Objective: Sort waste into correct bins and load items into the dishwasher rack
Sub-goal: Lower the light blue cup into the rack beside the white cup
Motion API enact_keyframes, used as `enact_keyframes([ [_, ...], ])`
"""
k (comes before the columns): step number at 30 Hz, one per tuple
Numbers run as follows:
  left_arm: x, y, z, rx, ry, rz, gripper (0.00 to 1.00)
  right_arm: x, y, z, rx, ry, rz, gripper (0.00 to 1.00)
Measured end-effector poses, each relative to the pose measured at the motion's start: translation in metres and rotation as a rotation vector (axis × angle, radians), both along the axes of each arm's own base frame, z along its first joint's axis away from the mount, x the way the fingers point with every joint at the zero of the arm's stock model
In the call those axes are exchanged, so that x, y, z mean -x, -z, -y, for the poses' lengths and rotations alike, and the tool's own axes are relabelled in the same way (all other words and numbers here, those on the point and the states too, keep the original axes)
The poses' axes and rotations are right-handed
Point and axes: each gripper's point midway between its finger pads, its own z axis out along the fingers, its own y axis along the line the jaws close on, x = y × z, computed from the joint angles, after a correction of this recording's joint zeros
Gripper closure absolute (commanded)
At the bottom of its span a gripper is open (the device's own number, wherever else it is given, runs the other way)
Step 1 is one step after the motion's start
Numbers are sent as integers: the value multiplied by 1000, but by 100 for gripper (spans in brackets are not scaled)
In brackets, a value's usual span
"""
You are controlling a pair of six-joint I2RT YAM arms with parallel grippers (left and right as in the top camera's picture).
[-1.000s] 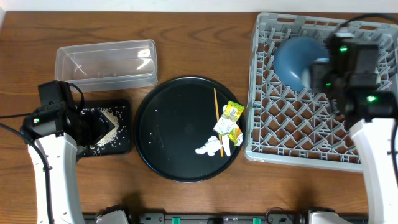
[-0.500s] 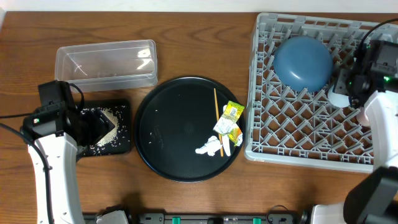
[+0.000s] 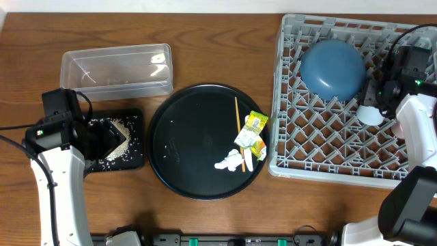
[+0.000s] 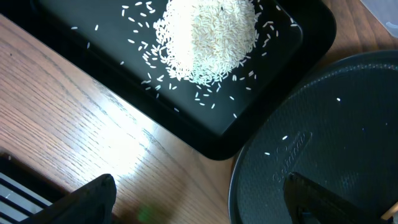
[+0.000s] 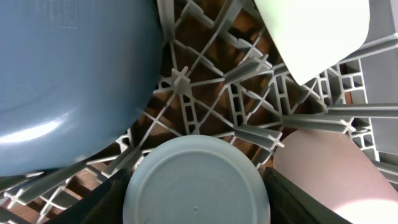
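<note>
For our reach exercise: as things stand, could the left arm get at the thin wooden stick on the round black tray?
Probably yes. The wooden stick lies partly covered on the round black tray, a wrapper across its middle, and nothing stands between it and the open left gripper.

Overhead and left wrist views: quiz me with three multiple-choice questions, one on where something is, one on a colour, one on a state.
1. Where does the rice pile lie?
A) clear tub B) shallow black tray C) round black tray
2. What colour is the bowl in the rack?
A) blue B) red C) green
3. How is the left gripper?
A) shut on a wrapper B) fully shut, empty C) open, empty

1 B: the grains are heaped on that tray's floor.
2 A: its domed surface is plainly blue.
3 C: its fingers stand wide apart, nothing between them.
</note>
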Motion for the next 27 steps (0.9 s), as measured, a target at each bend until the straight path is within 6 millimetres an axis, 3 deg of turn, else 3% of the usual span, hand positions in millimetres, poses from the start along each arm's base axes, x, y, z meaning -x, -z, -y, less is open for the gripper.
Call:
enact_keyframes([
  [6,0,0,0,0,0,0,13,6,3,-2,-7,0,-27,47],
  [16,0,0,0,0,0,0,13,14,6,-4,-16,0,-61,49],
  [18,0,0,0,0,0,0,13,22,7,-6,-24,0,-90,42],
  [20,0,0,0,0,0,0,13,31,4,-8,-30,4,-109,23],
  [24,0,0,0,0,0,0,13,41,-5,-11,-34,7,-118,12],
  [27,0,0,0,0,0,0,13,41,-6,-11,-33,3,-119,12],
])
